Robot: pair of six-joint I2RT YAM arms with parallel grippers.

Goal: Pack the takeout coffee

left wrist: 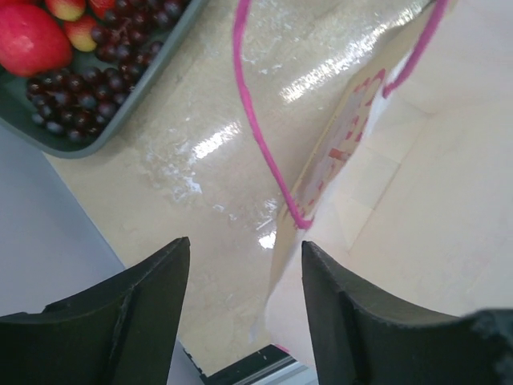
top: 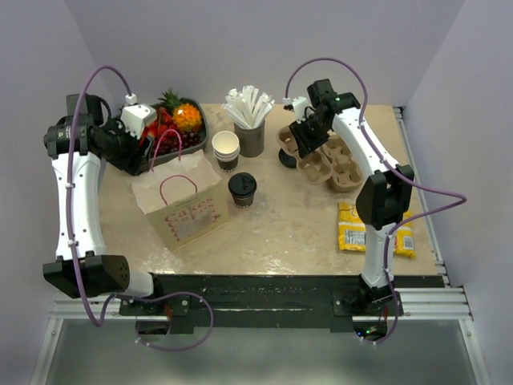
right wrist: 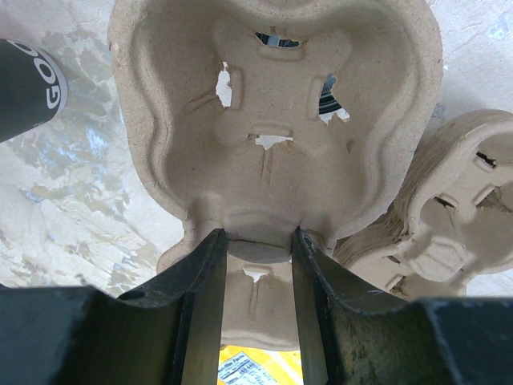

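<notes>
Top view: one takeout coffee (top: 242, 188) stands mid-table, just right of one paper bag (top: 183, 204).

Left wrist view: left gripper (left wrist: 244, 257) fingers spread, gripping nothing, at the bag's edge; one pink handle (left wrist: 255, 136) in sight.

Right wrist view: right gripper (right wrist: 256, 241) clamped on the middle ridge of one pulp carrier (right wrist: 272, 120); a second carrier (right wrist: 449, 216) lies to its right.

The left pincer (left wrist: 244, 249) hangs over the surface (left wrist: 184, 160). The fruit tray (left wrist: 120, 120) lies ahead of it, and the paper bag (left wrist: 417, 200) is just beside it on the right. The right pincer (right wrist: 256, 241) has the middle ridge of a cup carrier (right wrist: 272, 120) between its fingers. A second carrier (right wrist: 449, 216) lies to its right, and the snack packet (top: 373, 228) lies back toward its arm's base. Between the two pincers, the takeout coffee (top: 242, 188) stands just beside the bag. The cup stack (top: 226, 150) and the straw holder (top: 250, 132) stand behind it.
</notes>
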